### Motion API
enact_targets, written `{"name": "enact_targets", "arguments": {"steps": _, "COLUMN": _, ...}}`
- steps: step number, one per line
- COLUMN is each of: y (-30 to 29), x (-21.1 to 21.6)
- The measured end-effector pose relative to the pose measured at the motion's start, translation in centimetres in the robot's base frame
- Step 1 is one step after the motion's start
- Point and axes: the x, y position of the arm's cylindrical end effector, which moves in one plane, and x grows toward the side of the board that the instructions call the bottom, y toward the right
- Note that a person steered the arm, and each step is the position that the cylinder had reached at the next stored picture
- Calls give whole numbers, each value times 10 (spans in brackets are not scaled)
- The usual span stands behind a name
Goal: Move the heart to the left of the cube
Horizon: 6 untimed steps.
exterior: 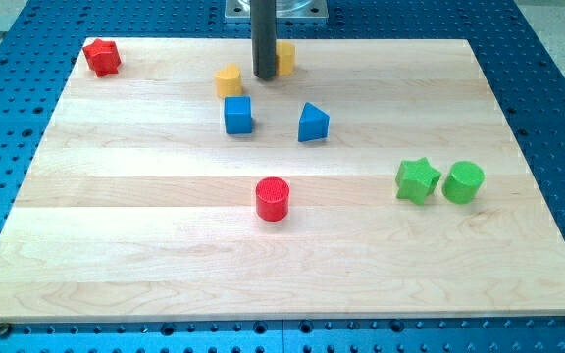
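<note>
The blue cube (238, 115) sits on the wooden board in the upper middle of the view. A small yellow block (229, 80) lies just above it and slightly to its left; it may be the heart, but its outline is not clear. A second yellow block (285, 57) sits near the board's top edge, partly hidden behind my rod, so I cannot tell its shape. My tip (265, 75) rests between the two yellow blocks, close against the second one and about a block's width to the right of the first. It is above and to the right of the cube.
A blue triangle (312, 123) lies right of the cube. A red cylinder (273, 199) stands mid-board. A red star (101, 57) is at the top left corner. A green star (418, 180) and a green cylinder (463, 182) sit side by side at the right. Blue perforated table (557, 98) surrounds the board.
</note>
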Motion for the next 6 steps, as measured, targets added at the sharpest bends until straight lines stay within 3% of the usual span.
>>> {"name": "enact_targets", "arguments": {"steps": 3, "y": 12, "x": 1}}
{"name": "enact_targets", "arguments": {"steps": 4, "y": -19, "x": 3}}
{"name": "enact_targets", "arguments": {"steps": 5, "y": -78, "x": 23}}
{"name": "enact_targets", "arguments": {"steps": 6, "y": -65, "x": 54}}
